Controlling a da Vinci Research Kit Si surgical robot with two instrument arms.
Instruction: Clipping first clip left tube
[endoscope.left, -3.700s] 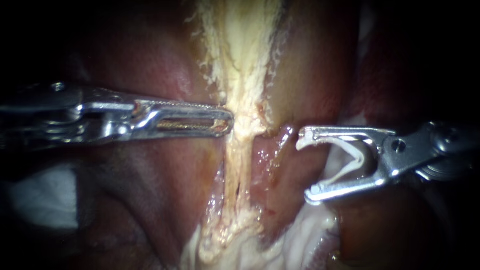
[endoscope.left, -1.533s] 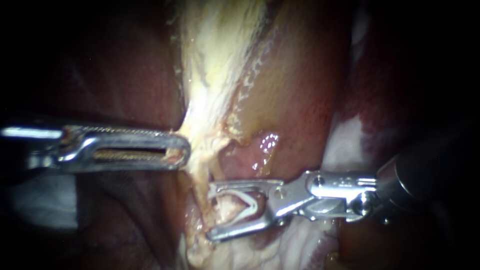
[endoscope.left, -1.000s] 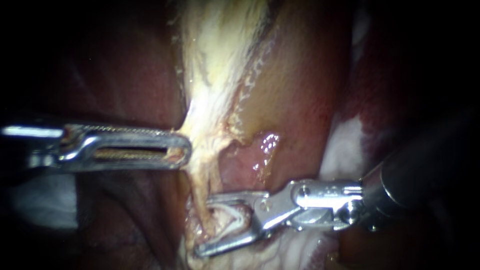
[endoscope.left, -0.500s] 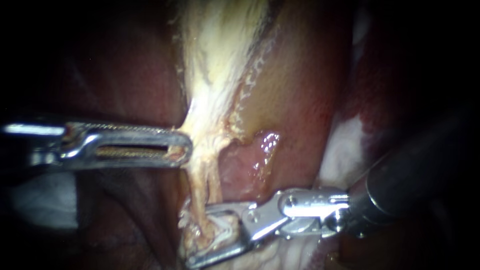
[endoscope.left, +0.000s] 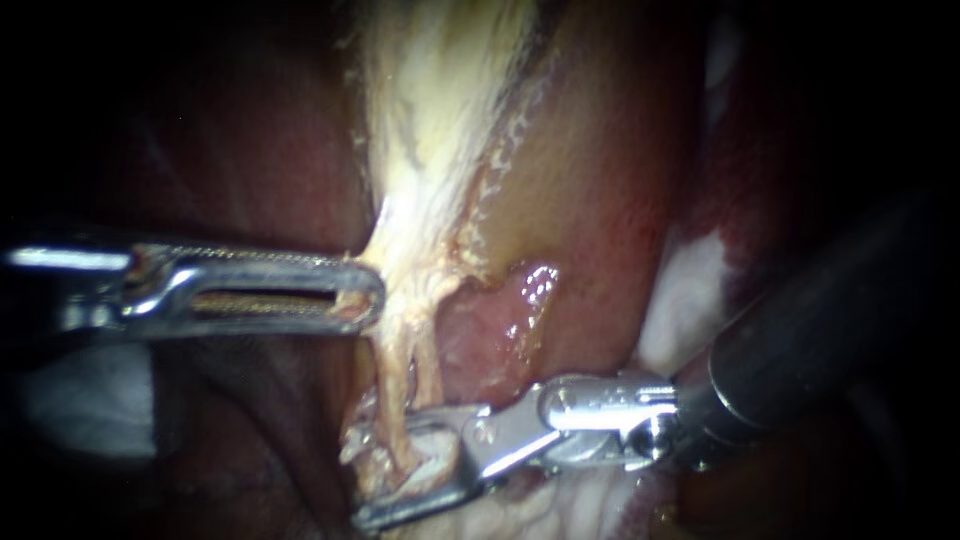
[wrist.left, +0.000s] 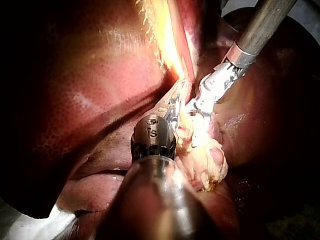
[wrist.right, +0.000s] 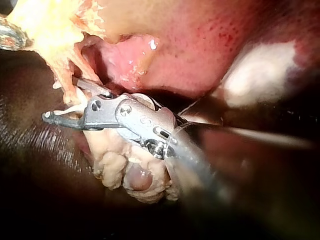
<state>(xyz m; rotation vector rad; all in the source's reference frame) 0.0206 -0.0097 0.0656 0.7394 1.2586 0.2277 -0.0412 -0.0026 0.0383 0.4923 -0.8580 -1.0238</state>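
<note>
The left instrument (endoscope.left: 370, 297), its pincer closed on pale tissue (endoscope.left: 420, 200), holds the thin tube (endoscope.left: 393, 400) stretched taut so the right instrument (endoscope.left: 392, 468), pincer open and straddling that tube low down, seems ready to clip it.

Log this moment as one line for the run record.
left instrument: shut on pale tissue | right instrument: jaws open around left tube | clip: between jaws, not closed

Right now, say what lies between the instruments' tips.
Endoscope view: two thin pale tubes run from the pale tissue gripped by the left instrument down, the left one into the right instrument's open jaws, the right one behind the upper jaw.
</note>
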